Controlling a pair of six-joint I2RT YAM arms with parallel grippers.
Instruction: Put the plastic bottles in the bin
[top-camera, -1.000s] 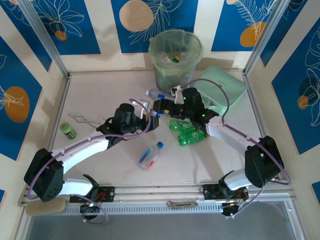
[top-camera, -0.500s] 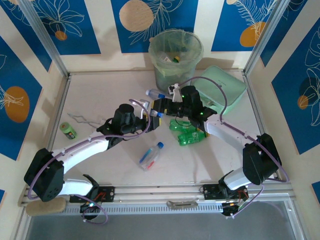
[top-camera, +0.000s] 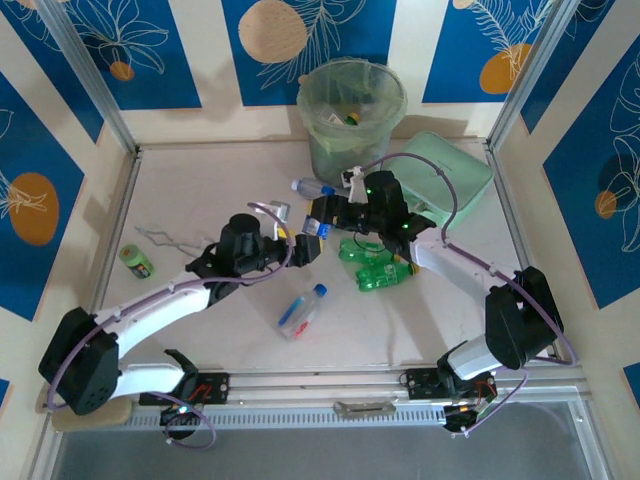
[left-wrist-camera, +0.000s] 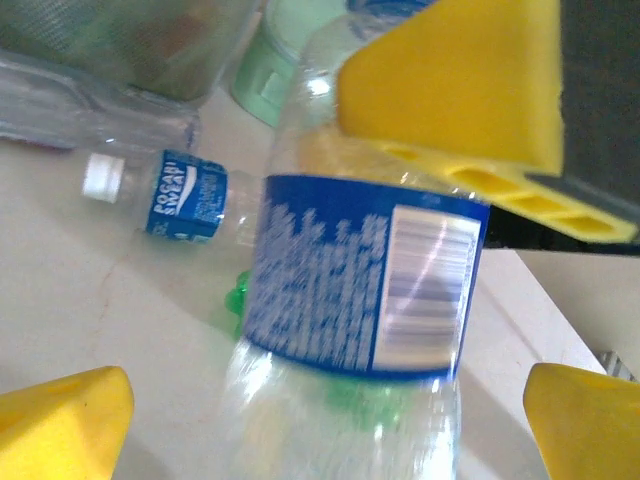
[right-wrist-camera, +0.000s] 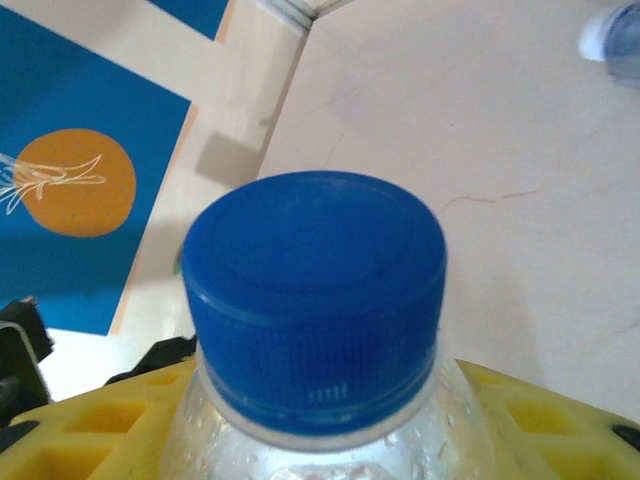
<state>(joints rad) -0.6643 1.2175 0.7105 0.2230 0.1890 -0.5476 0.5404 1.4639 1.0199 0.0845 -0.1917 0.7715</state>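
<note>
Presently the right claw (top-camera: 322, 215) is clamped on a clear, blue-capped bottle (top-camera: 318, 228) just under the cap. In the right wrist view the yellow fingers (right-wrist-camera: 90, 430) press its shoulders from both sides. The cap end points back at that wrist, and the body hangs away from it, above the table (top-camera: 200, 190).

The left claw (top-camera: 300, 245) stands wide apart. Its fingertips (left-wrist-camera: 60, 420) flank the same bottle's labelled body (left-wrist-camera: 360, 280) without touching it, so only the right one holds it.

Key relation: the bin (top-camera: 335, 150) lies beyond the right claw, toward the back wall and a little to its right — near, and the right arm is the nearer. Its rim looks higher than the bottle, so I judge the bottle must be lifted before it goes over.

Count:
- held: one
- loose on the table: two clear bottles near the bin's foot, what look like two green bottles (top-camera: 375, 265) lying together, and one red-labelled bottle (top-camera: 300, 310) — about five
- in the bin: some, number unreadable
- bin: one
</note>
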